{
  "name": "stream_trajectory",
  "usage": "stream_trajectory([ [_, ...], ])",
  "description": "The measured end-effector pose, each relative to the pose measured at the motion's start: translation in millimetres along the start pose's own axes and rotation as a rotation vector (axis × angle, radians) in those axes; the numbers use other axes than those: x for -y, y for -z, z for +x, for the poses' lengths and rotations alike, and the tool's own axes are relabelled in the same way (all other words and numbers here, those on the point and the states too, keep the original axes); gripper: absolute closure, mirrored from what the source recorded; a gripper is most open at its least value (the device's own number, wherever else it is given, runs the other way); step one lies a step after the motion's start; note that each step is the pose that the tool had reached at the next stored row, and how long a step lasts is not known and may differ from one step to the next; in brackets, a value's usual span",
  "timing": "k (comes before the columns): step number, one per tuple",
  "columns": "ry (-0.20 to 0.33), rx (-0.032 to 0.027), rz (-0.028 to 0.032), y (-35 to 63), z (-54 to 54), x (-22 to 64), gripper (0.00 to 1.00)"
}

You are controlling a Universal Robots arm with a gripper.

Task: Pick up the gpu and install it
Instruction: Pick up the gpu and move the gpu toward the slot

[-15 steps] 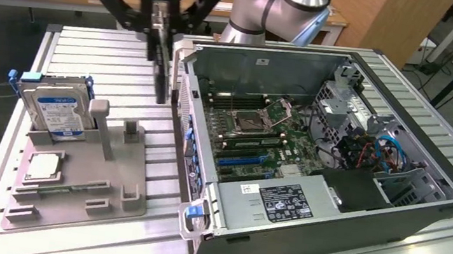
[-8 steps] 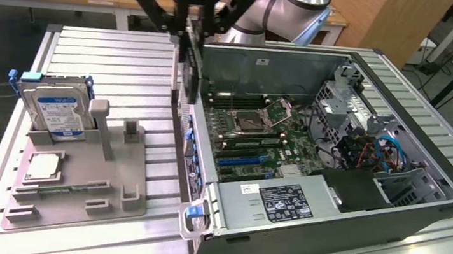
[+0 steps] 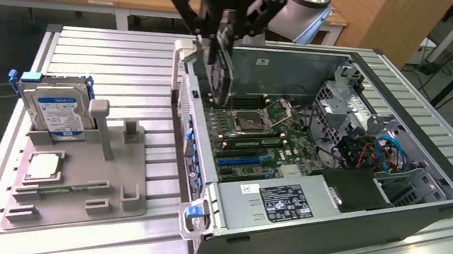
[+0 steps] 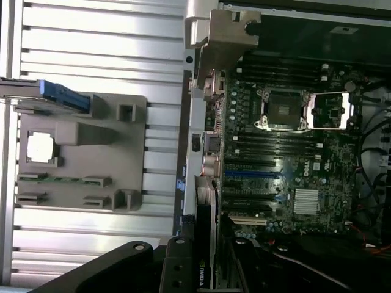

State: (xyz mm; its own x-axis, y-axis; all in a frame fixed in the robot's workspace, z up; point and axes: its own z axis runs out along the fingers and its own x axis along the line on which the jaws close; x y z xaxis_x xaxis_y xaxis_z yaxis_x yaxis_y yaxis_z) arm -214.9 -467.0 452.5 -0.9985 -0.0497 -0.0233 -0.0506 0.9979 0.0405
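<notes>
My gripper [image 3: 224, 32] is shut on the gpu [image 3: 219, 68], a dark flat card that hangs on edge from the fingers. The card hovers above the open computer case [image 3: 422, 207], over the case's wall on the exterior view's left and the back part of the motherboard [image 3: 260, 137]. Below and nearer the front, the blue expansion slot [image 3: 244, 161] lies bare. In the wrist view the gpu [image 4: 205, 226] runs along the case's edge, its green logo close to the camera, beside the motherboard [image 4: 287, 159] and the blue slot [image 4: 253, 174].
A grey fixture tray [image 3: 73, 193] sits on the slatted table on the exterior view's left, holding an upright hard drive [image 3: 56, 111] and a square silver chip [image 3: 41, 167]. Inside the case are the power supply [image 3: 282, 204], drive cages and blue cables [image 3: 386, 151].
</notes>
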Motion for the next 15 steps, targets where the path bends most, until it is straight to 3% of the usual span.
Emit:
stream_trajectory([
  [15,0.002,-0.0003,0.0000,-3.4,-68.2,3.6,0.74],
])
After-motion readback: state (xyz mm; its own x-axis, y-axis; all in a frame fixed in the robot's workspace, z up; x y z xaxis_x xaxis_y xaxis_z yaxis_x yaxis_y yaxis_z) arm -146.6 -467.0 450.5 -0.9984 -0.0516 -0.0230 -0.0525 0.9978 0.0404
